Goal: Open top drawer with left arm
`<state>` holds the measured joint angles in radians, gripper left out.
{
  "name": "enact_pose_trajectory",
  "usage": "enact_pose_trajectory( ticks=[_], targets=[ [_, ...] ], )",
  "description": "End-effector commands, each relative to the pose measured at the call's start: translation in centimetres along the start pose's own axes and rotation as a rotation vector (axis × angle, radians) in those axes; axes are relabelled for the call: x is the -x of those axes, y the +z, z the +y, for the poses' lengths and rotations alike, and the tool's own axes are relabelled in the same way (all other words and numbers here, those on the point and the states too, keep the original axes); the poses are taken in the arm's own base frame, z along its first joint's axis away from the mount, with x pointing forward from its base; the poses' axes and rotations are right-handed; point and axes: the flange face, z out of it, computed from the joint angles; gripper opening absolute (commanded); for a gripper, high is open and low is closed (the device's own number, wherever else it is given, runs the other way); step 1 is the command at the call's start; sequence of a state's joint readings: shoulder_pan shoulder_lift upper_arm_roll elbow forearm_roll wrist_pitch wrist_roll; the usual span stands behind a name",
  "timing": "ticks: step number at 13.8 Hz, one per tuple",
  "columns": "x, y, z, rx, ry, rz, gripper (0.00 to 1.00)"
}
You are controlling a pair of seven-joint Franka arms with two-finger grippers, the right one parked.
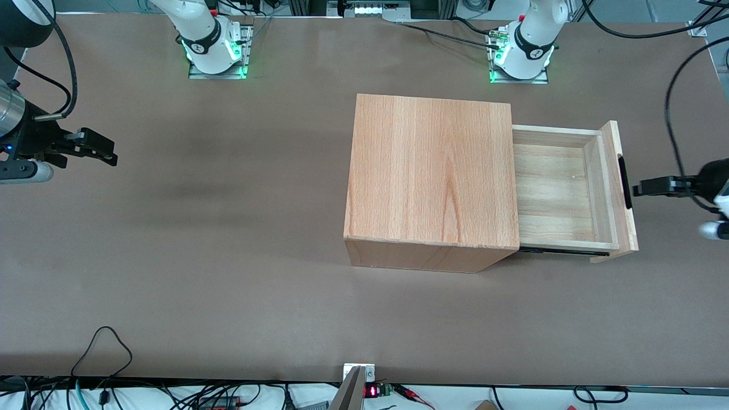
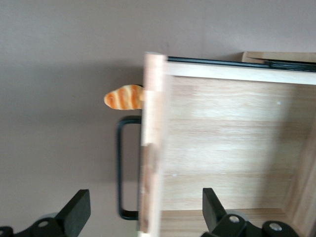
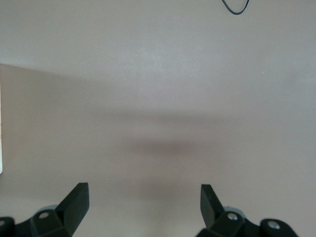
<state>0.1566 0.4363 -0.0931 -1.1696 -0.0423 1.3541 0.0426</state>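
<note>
At the working arm's end of the worktop (image 1: 228, 273), I see the top drawer (image 1: 569, 188) pulled well out of the wooden cabinet (image 1: 430, 176), its pale plank floor bare. The black handle (image 1: 627, 182) sits on the front panel's outer face. My end effector (image 1: 639, 188) hovers just beside that handle, fingers (image 2: 76, 210) spread wide, gripping nothing, straddling the front panel's edge in the left wrist view. A small orange striped object (image 2: 123, 97) peeks past the panel. Open worktop surrounds the cabinet.

Brown table (image 1: 228, 256) (matte), cables (image 1: 102, 364) seemingly along edge.
</note>
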Motion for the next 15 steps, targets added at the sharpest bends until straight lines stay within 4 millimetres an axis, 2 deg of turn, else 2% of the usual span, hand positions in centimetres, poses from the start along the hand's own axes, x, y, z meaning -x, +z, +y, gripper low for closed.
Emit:
enact_pose_trajectory(
  ticks=[1,4,5,9,11,13,15],
  targets=[
    [0.5,-0.5,2.2,-0.017,-0.007,-0.005,1.0],
    [0.5,-0.7,2.0,0.036,-0.051,0.002,1.0],
    [0.8,-1.3,2.2,0.029,-0.085,0.012,1.0],
    [2.8,-3.8,4.7,-0.027,-0.264,0.057,1.0],
    [3.7,-4.8,5.6,-0.017,-0.226,0.071,1.0],
    [3.9,-4.9,7.8,-0.011,-0.118,0.074,1.0],
    [5.0,-6.1,8.6,-0.029,-0.087,0.099,1.0]
  ],
)
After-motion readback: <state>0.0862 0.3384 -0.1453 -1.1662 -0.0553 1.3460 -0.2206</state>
